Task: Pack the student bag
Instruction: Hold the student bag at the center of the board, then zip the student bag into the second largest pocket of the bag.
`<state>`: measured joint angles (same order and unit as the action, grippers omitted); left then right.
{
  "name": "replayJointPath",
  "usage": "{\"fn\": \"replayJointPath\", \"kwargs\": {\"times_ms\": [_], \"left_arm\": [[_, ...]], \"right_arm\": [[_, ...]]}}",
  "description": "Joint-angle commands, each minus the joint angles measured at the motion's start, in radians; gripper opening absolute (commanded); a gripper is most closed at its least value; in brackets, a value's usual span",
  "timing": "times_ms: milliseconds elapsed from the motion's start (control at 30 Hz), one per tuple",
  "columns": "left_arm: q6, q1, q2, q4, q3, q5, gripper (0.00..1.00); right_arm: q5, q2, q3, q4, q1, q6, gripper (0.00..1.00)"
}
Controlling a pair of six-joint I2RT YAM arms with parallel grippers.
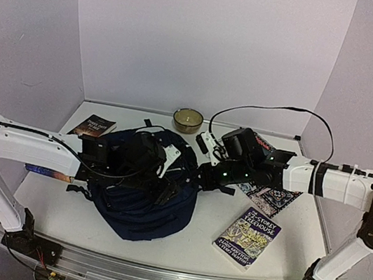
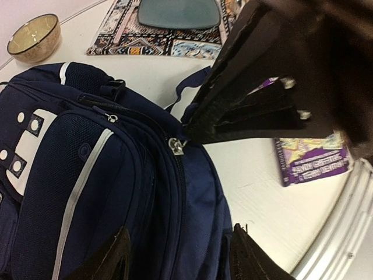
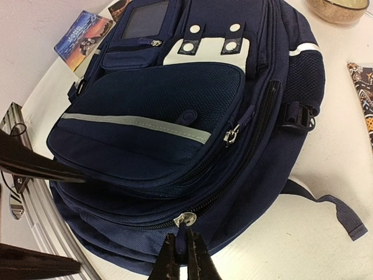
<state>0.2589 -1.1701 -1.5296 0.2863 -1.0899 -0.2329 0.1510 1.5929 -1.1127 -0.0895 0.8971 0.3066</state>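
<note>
The student bag (image 1: 140, 207) lies in the middle of the table, navy blue with a pale stripe and white patch (image 3: 201, 53). My right gripper (image 3: 183, 242) is shut on the blue pull tab of the main zipper, just below its silver slider (image 3: 187, 219), at the bag's right edge (image 1: 203, 178). The zipper looks closed on both sides of the slider. My left gripper (image 2: 182, 233) is open, its two dark fingers straddling the bag's side fabric (image 2: 198, 192) without pinching it. In the left wrist view the right gripper's black fingers (image 2: 245, 111) meet the slider (image 2: 175, 144).
A tan bowl (image 1: 187, 119) stands at the back. A purple Treehouse book (image 1: 248, 237) lies front right and a patterned book (image 1: 273, 196) lies under the right arm. A dark book (image 1: 93, 126) is back left, another (image 1: 46, 172) under the left arm. A metal rail (image 1: 151, 276) runs along the front edge.
</note>
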Motion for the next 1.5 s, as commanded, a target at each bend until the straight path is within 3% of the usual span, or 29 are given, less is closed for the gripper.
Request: {"fn": "replayJointPath", "kwargs": {"times_ms": [0,133,200,433,600,933,1467], "left_arm": [[-0.065,-0.006,-0.057,-0.023,-0.061,-0.111,0.58],[-0.084,-0.006,-0.127,-0.018,-0.089,-0.146,0.56],[-0.088,-0.006,-0.154,-0.017,-0.095,-0.155,0.49],[-0.088,-0.006,-0.158,-0.018,-0.068,-0.173,0.01],[-0.086,-0.005,-0.093,-0.019,-0.015,-0.159,0.00],[-0.049,-0.006,0.086,-0.009,0.121,-0.136,0.00],[-0.075,-0.008,0.267,-0.046,0.143,0.136,0.00]], "right_arm": [[0.047,-0.002,-0.065,-0.063,0.021,0.015,0.00],[0.053,-0.014,-0.064,-0.065,0.028,0.017,0.00],[0.049,-0.024,-0.060,-0.065,0.029,0.019,0.00],[-0.012,-0.059,-0.038,-0.065,0.028,0.012,0.00],[-0.044,-0.065,-0.023,-0.058,-0.013,0.000,0.00],[0.012,0.011,-0.015,-0.053,-0.222,-0.039,0.00],[0.072,0.385,-0.249,-0.071,-0.318,-0.066,0.00]]}}
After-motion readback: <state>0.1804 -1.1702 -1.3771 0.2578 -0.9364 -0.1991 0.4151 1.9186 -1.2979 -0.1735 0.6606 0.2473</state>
